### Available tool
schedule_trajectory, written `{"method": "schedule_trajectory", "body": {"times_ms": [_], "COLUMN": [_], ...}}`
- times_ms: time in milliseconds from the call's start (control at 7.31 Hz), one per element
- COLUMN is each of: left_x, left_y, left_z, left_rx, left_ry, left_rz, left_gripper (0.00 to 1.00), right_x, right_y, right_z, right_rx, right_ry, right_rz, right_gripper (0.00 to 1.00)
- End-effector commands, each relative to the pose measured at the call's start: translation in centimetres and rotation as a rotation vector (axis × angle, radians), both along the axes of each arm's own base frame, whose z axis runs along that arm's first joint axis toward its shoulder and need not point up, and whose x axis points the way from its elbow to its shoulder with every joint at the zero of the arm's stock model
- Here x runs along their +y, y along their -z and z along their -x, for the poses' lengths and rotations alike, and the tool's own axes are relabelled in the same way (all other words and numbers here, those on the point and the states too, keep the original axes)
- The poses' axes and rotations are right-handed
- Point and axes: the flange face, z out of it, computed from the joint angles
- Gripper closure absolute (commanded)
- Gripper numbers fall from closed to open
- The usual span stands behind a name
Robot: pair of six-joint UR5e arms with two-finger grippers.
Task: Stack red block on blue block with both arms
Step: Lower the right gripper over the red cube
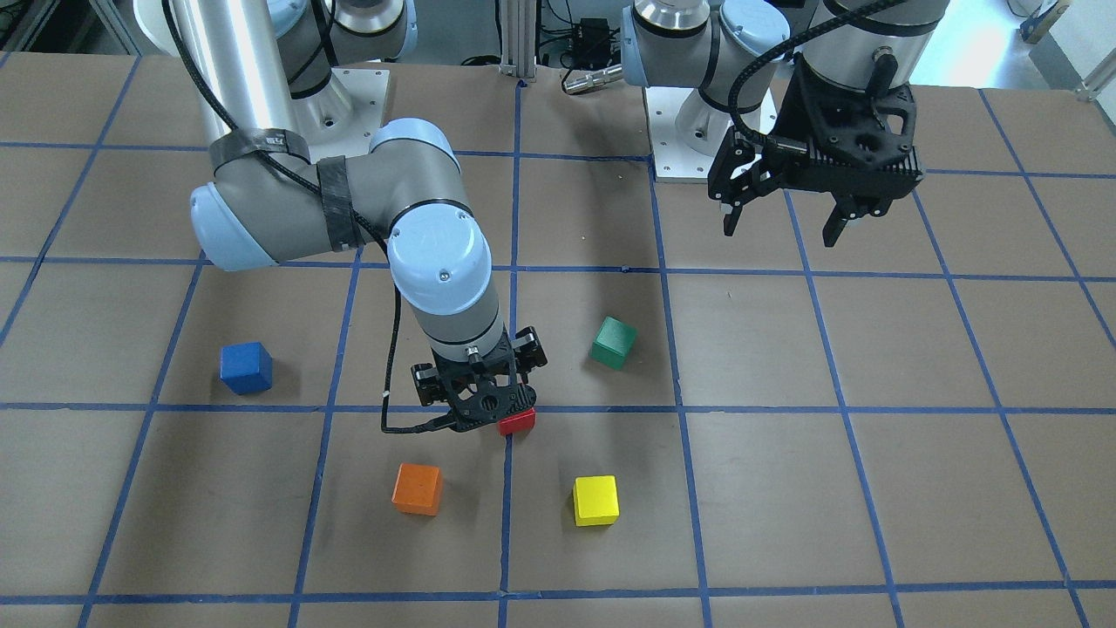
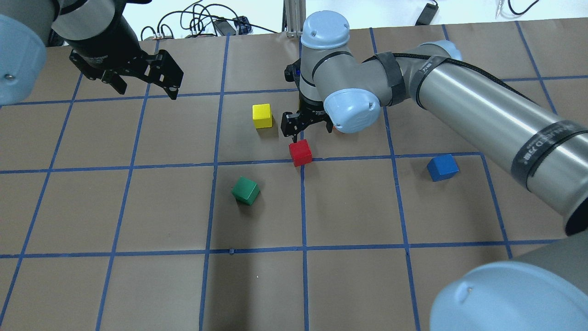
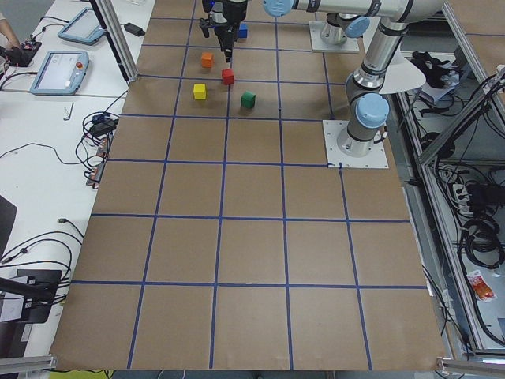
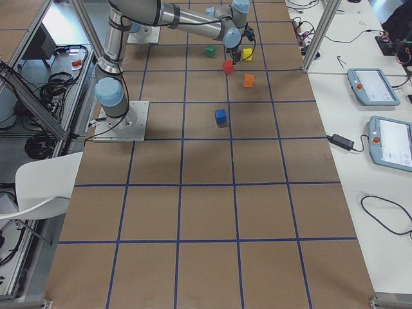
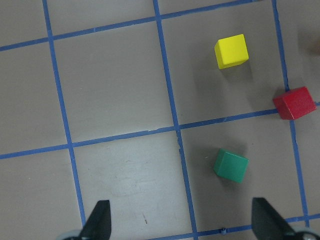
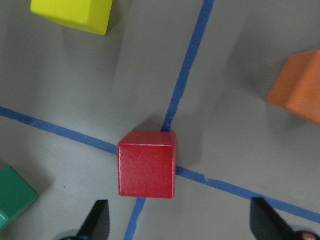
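Observation:
The red block (image 1: 516,422) lies on a blue tape crossing near the table's middle; it also shows in the overhead view (image 2: 300,152). My right gripper (image 1: 488,417) hovers just over it, open and empty. In the right wrist view the red block (image 6: 147,164) lies just beyond the open fingertips (image 6: 98,220), a little left of centre. The blue block (image 1: 246,367) sits apart on the robot's right side, also seen in the overhead view (image 2: 442,167). My left gripper (image 1: 780,231) is open and empty, raised above the table on the robot's left (image 2: 147,89).
A green cube (image 1: 613,342), a yellow cube (image 1: 595,500) and an orange cube (image 1: 417,488) lie around the red block. The orange cube (image 6: 297,87) is close to the right gripper. The arms' base plates (image 1: 697,166) stand at the robot's edge.

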Motion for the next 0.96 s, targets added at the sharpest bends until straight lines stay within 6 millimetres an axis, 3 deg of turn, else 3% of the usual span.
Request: {"method": "schedule_trajectory", "body": {"times_ms": [0,410,547,684,821], "left_x": [0.1,0.0,0.0,0.0,0.3], "left_y": [-0.1,0.1,0.4,0.5,0.4], "left_z": [0.0,0.0,0.1,0.1,0.1], "left_rx": [-0.001,0.004,0.008,0.011,0.010], "left_ry": [0.000,0.002,0.003,0.003,0.004], "left_rz": [0.001,-0.004,-0.008,-0.005,-0.004], "left_gripper": [0.00,0.00,0.00,0.00,0.00], "right_x": [0.5,-0.1,-0.2,-0.4,-0.3], "right_y": [2.7,6.0,6.3,6.6,6.7], "right_z": [-2.3,-2.7,-2.7,-2.6,-2.6], "right_rx": [-0.005,0.000,-0.001,-0.002,-0.002], "right_ry": [-0.025,-0.028,-0.037,-0.025,-0.020], "right_rz": [-0.014,-0.029,-0.027,-0.025,-0.030], "right_gripper": [0.00,0.00,0.00,0.21,0.80]}}
